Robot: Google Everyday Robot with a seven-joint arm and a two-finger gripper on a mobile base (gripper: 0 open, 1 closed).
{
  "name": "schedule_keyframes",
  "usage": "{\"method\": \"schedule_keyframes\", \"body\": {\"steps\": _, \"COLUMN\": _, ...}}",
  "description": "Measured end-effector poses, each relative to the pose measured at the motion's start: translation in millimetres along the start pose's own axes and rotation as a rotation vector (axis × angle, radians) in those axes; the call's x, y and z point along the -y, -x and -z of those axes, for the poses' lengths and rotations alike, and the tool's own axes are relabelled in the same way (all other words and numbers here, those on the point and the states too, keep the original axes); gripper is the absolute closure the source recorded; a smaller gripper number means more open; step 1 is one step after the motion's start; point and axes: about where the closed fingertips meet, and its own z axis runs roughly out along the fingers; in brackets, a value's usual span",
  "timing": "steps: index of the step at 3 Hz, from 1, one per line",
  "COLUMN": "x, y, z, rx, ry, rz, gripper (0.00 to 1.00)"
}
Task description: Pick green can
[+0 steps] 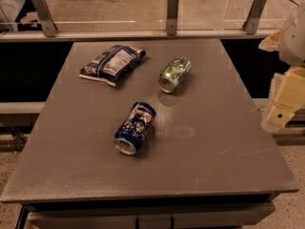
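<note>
The green can (175, 74) lies on its side on the grey table (214, 147), right of the middle towards the back, with its silver end turned to the front left. It is shiny, light green and slightly dented. My gripper (279, 114) hangs at the right edge of the view, beyond the table's right edge, well to the right of the green can and in front of it. It holds nothing that I can see.
A dark blue can (135, 128) with white graphics lies on its side near the table's middle. A dark blue crinkled snack bag (112, 63) lies at the back left. A rail with metal posts (172, 12) runs behind the table.
</note>
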Motion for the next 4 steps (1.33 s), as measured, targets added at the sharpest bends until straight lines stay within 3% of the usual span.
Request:
{"method": "schedule_keyframes", "body": {"steps": 2, "x": 12, "y": 4, "z": -6, "rx": -0.006, "ry": 0.017, "rz": 0.025, "gripper": 0.0}}
{"method": "schedule_keyframes", "body": {"steps": 3, "x": 51, "y": 22, "z": -21, "rx": -0.013, "ry": 0.006, "rz": 0.143, "gripper": 0.0}}
{"method": "schedule_keyframes", "body": {"steps": 4, "x": 94, "y": 51, "z": -34, "rx": 0.02, "ry": -0.048, "rz": 0.339, "gripper": 0.0}}
